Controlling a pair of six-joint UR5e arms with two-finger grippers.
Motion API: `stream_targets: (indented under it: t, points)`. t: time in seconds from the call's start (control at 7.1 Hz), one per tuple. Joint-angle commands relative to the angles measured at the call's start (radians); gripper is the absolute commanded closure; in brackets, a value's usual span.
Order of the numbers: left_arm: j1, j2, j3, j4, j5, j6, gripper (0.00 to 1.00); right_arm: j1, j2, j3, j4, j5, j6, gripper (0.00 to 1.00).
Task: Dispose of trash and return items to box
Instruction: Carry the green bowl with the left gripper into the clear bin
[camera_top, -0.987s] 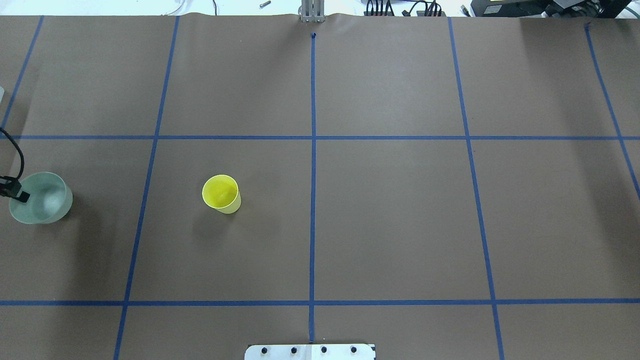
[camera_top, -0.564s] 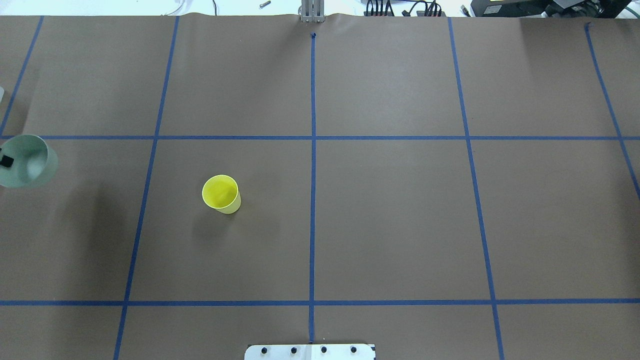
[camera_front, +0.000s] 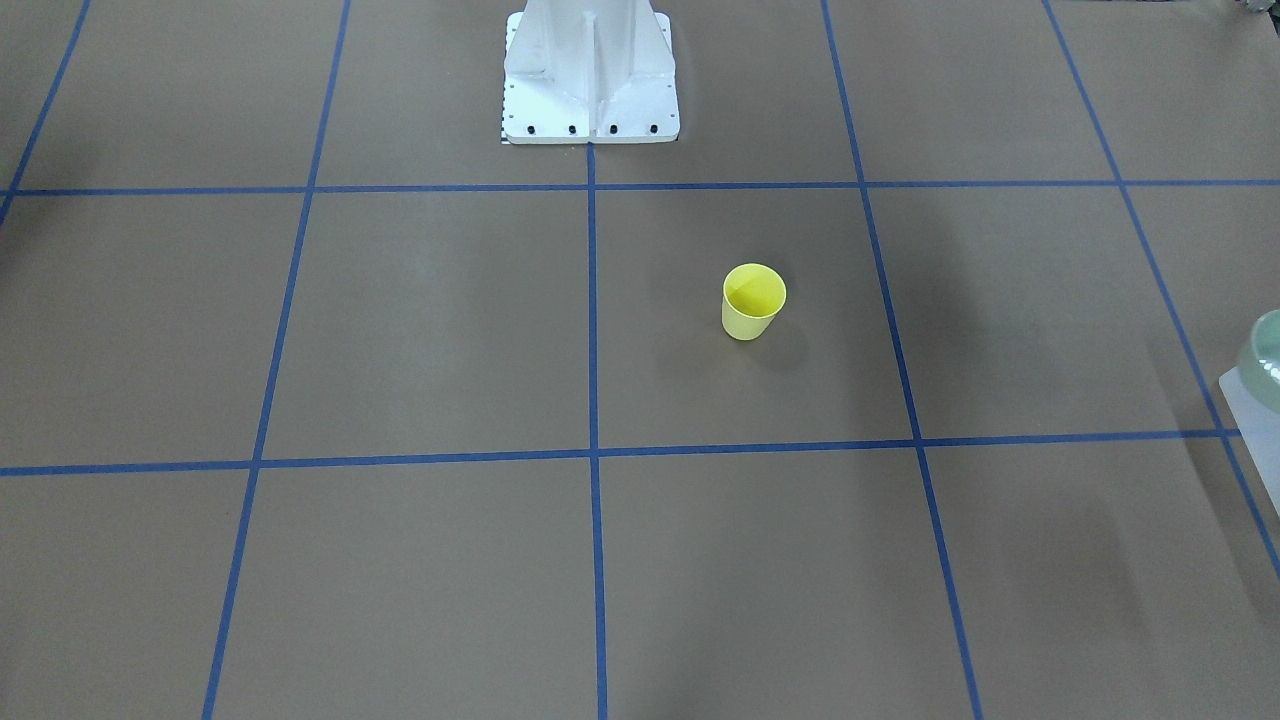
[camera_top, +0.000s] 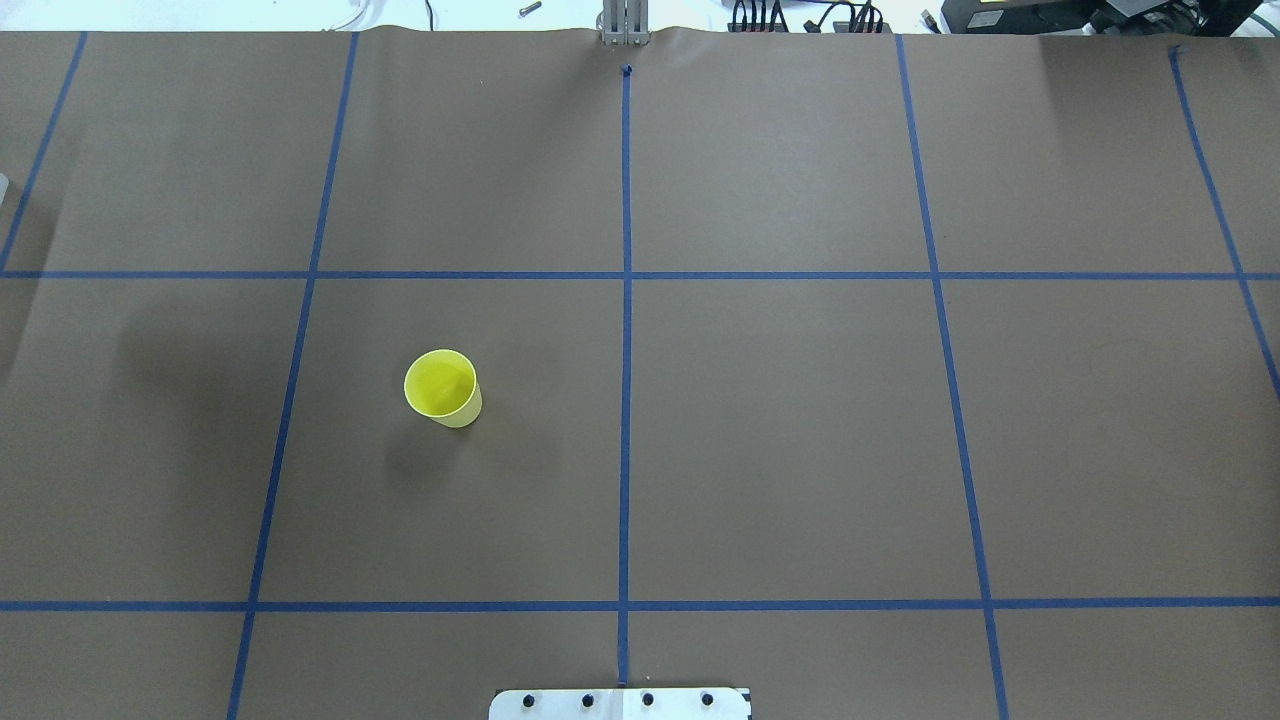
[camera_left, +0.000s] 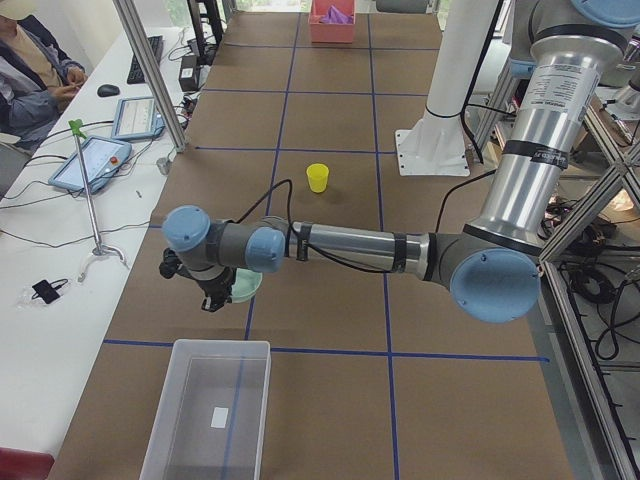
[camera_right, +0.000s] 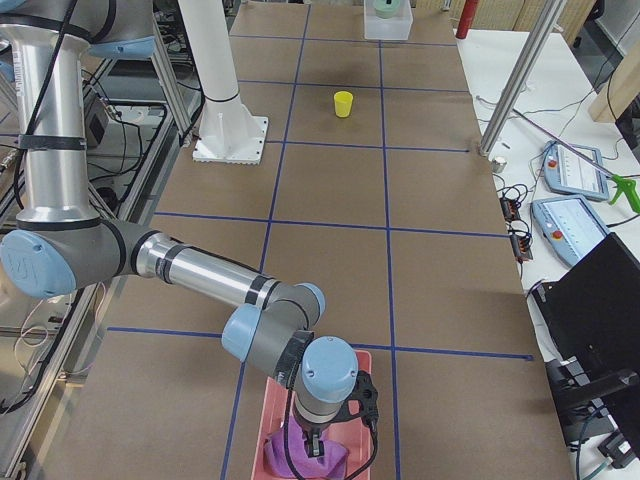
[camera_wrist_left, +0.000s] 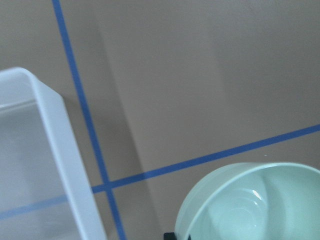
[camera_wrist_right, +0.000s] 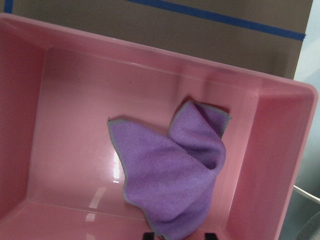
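My left gripper is shut on the rim of a pale green bowl and holds it just short of the clear plastic box at the table's left end. In the left wrist view the bowl hangs beside the box's corner. My right gripper is open above a purple cloth that lies in the pink bin. A yellow cup stands upright on the table.
The brown table carries blue tape grid lines. The white robot base stands at the table's near edge. The bowl's edge and the box corner show at the front view's right border. Operators' tablets lie on a side desk.
My left gripper has carried the green bowl leftward and out of the overhead view. The yellow cup has not moved.
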Motion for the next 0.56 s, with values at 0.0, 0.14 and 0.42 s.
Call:
stream_targets:
  t: [0.0, 0.14, 0.42]
  points:
    - [-0.075, -0.081, 0.236, -0.04, 0.009, 0.187, 1.0, -0.014, 0.006, 0.041, 0.006, 0.043, 0.083, 0.0]
    - [-0.088, -0.084, 0.372, -0.179, 0.01, 0.183, 1.0, -0.038, 0.013, 0.094, 0.004, 0.066, 0.17, 0.0]
    - [-0.088, -0.145, 0.633, -0.36, 0.1, 0.169, 1.0, -0.103, 0.013, 0.197, 0.003, 0.072, 0.337, 0.0]
